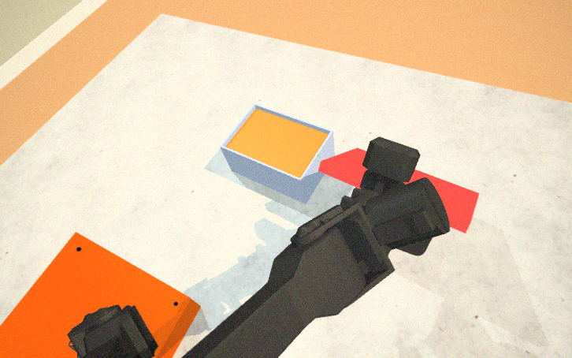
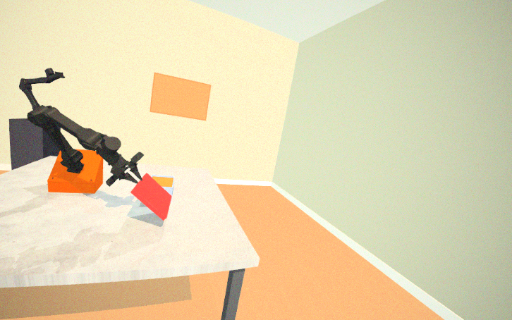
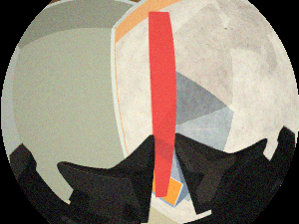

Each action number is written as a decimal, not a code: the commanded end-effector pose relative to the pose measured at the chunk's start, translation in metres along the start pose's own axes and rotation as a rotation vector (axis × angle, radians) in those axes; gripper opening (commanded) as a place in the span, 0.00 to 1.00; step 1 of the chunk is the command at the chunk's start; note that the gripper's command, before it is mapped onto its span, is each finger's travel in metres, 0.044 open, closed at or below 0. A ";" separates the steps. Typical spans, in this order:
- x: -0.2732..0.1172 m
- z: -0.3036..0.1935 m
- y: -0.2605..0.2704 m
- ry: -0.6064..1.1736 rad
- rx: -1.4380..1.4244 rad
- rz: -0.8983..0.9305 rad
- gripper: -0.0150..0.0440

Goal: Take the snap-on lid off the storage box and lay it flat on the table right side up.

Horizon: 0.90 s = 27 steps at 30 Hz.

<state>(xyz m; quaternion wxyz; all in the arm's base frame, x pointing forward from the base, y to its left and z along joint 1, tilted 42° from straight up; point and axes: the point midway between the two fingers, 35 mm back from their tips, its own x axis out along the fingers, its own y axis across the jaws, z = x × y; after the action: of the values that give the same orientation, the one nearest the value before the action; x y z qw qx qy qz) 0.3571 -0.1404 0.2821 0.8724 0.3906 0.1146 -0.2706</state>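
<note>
Pale worktop [image 1: 202, 84] [image 2: 113, 241] [image 3: 204, 39]: near its far edge in the exterior view stood the open storage box [image 1: 269, 181] [image 2: 169, 189] [image 3: 182, 192]; the gripper [image 2: 139, 181] [image 3: 162, 138], nearly closed, gripped the tilted red lid [image 1: 455, 202] [image 2: 152, 196] [image 3: 162, 79].

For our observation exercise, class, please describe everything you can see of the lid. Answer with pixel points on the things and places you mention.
The lid [image 1: 457, 202] [image 2: 152, 197] [image 3: 163, 74] is a plain, bright red rectangular panel with straight edges, perhaps plastic. It is off the box [image 1: 269, 185] [image 2: 168, 189] [image 3: 177, 199], held steeply tilted above the table [image 1: 169, 76] [image 2: 196, 241] [image 3: 204, 49], its shadow falling below. The gripper [image 2: 139, 182] [image 3: 162, 138] pinches it between its fingers near one edge. Whether it has a rim cannot be told.
</note>
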 end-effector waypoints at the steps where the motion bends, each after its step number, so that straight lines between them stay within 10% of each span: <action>1: 0.002 -0.001 0.000 0.005 -0.006 0.014 0.25; 27: 0.016 -0.001 -0.016 0.004 -0.008 0.014 0.25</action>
<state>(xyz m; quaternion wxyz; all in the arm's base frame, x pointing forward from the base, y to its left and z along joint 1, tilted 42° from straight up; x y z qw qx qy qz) 0.3595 -0.1547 0.2663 0.8726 0.3900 0.1144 -0.2708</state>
